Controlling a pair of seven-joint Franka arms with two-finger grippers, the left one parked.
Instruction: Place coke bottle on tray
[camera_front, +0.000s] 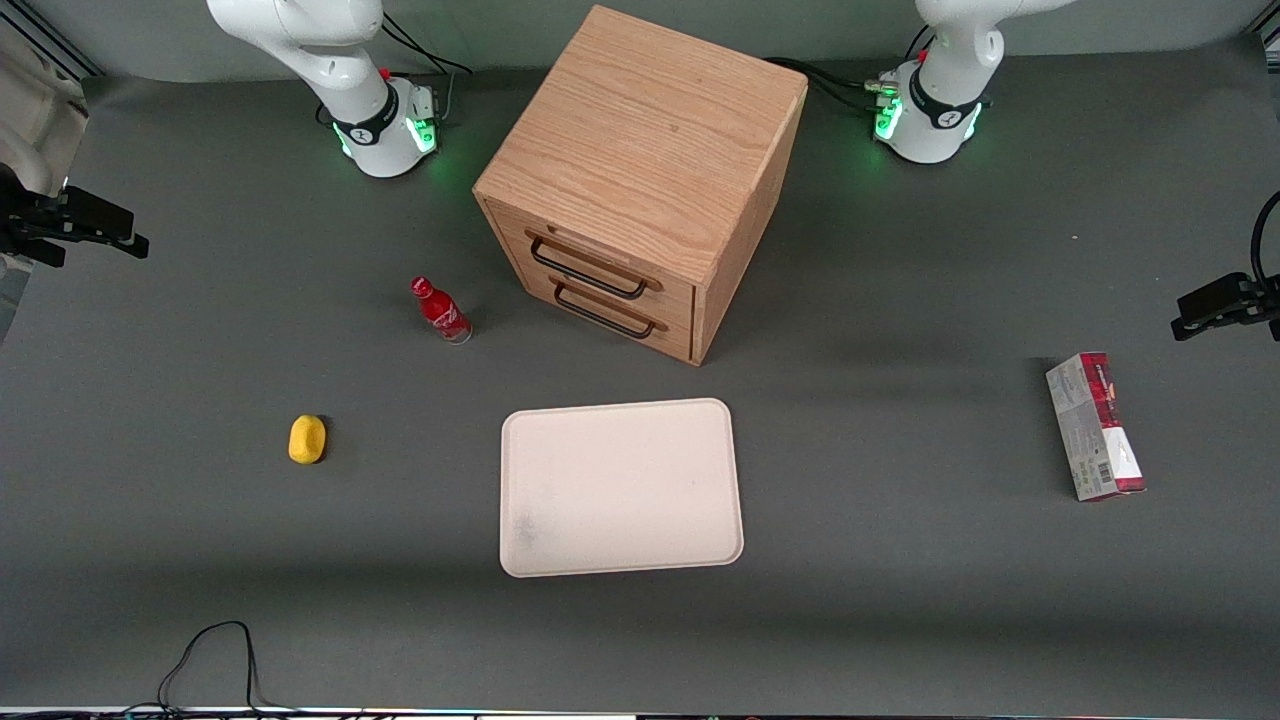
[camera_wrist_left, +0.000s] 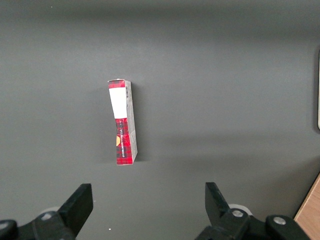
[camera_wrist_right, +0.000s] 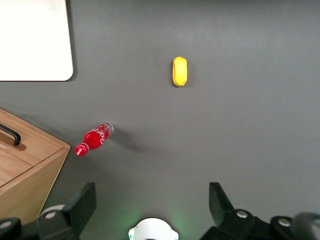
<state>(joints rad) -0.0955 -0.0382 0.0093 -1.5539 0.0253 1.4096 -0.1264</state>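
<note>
Clearly nothing's grasped yet: the open gripper (camera_wrist_right: 150, 210) hangs high, needing descent onto the bottle (camera_front: 441, 311) before the tray (camera_front: 620, 487).

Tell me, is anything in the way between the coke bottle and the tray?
Nothing visible is. The coke bottle stands on bare table beside the wooden drawer cabinet, farther from the front camera than the tray. The yellow object lies off to the side. The tool hangs open high above the table.
</note>
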